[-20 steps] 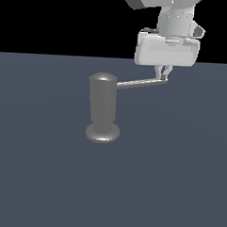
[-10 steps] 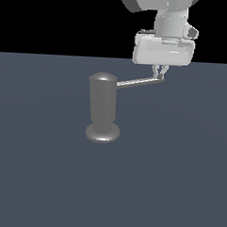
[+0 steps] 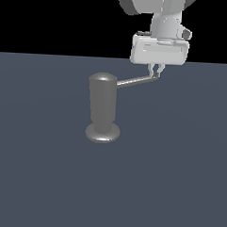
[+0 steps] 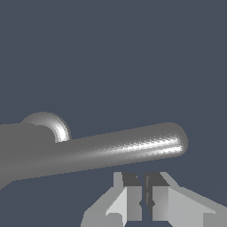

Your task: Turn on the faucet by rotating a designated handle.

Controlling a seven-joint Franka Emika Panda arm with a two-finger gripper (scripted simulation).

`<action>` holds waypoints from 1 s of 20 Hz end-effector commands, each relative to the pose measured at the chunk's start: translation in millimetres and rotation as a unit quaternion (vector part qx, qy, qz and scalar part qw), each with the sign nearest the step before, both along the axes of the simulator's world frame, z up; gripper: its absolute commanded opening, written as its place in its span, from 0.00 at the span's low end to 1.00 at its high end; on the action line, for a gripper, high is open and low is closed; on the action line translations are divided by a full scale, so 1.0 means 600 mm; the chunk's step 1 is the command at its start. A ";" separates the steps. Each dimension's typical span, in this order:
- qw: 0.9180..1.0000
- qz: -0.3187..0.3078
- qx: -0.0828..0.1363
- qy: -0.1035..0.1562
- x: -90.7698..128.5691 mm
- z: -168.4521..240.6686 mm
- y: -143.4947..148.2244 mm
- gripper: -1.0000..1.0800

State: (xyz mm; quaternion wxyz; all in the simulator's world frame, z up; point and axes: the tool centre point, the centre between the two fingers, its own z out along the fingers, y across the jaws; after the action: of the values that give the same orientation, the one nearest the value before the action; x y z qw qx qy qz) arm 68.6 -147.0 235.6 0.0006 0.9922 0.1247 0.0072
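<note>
A flat, dull slate-blue floor [image 3: 46, 178] fills the lower part of the exterior view and runs back to a straight horizon. Above that line the backdrop [image 3: 54, 18] is plain black, with no walls, windows or furniture showing. The light is even and soft. The wrist view shows the same slate-blue surface.

Faucet [image 3: 103, 108] upright on floor [image 3: 46, 178]; handle [image 3: 136, 81] juts toward exterior view's right.

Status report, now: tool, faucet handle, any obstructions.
Tool shut, holding nothing, fingers beside the tip of the handle. Faucet upright, handle sticking out toward the exterior view's right. Nothing in the way.
</note>
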 end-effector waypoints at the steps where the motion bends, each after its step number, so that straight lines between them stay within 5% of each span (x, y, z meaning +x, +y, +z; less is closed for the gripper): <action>1: 1.000 0.005 0.001 0.001 0.018 -0.009 0.019 0.00; 20: 1.000 0.001 0.000 0.004 0.099 -0.016 0.048 0.00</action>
State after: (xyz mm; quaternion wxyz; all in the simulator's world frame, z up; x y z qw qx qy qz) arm 122.7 -123.5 235.6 0.0005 0.9922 0.1244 0.0058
